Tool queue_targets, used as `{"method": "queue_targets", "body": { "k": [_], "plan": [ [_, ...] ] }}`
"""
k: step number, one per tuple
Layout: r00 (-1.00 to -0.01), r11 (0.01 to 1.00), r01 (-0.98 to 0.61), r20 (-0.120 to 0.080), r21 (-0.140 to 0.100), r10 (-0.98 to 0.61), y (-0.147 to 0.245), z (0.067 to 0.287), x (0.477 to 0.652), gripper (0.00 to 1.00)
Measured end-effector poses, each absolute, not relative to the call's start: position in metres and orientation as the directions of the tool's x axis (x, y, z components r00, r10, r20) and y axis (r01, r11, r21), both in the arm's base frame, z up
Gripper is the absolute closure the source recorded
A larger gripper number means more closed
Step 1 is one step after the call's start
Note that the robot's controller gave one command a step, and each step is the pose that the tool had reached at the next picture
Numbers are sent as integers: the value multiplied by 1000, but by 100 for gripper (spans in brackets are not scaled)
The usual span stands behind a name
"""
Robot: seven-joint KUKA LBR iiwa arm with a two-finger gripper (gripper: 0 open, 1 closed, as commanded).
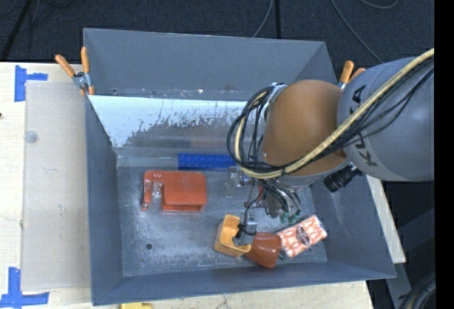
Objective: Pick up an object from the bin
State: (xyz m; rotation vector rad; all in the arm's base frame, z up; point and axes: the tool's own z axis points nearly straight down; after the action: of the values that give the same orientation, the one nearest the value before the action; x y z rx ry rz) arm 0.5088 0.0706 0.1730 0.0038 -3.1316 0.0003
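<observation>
The arm (pixel 397 123) reaches in from the right and points down into the bin (pixel 103 215). A round orange cover (pixel 305 123) sits on its wrist. Black and yellow cables (pixel 245 134) loop beside the cover. Under the cover the gripper (pixel 248 226) hangs low, close to the bin floor. Its tip is right at a small yellow thing (pixel 228 237), on that thing's right side. I cannot tell if the gripper is spread or pressed together. I also cannot tell if it is pinching anything, because its tip is dark and mixed up with the cables.

The yellow thing lies on the floor near the bin's front wall, a bit right of the middle. A brown lump (pixel 265 251) lies just beside it on the right, touching it or nearly so. A red and white packet (pixel 303 235) lies next to the brown lump, further right, and it sits at a slant. These three make a little bunch under the arm.

An orange block (pixel 183 190) lies flat on the left part of the floor, well apart from the gripper. A small orange piece (pixel 150 188) sits against its left side. A blue bar (pixel 202 161) lies behind the block, along the foot of the back wall. The floor is grey metal with pale specks.
</observation>
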Motion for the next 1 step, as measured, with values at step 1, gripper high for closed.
{"method": "queue_targets", "body": {
  "k": [1],
  "plan": [
    [-1000,1000,0,3,0,0,70,177,511,0]
  ]
}}
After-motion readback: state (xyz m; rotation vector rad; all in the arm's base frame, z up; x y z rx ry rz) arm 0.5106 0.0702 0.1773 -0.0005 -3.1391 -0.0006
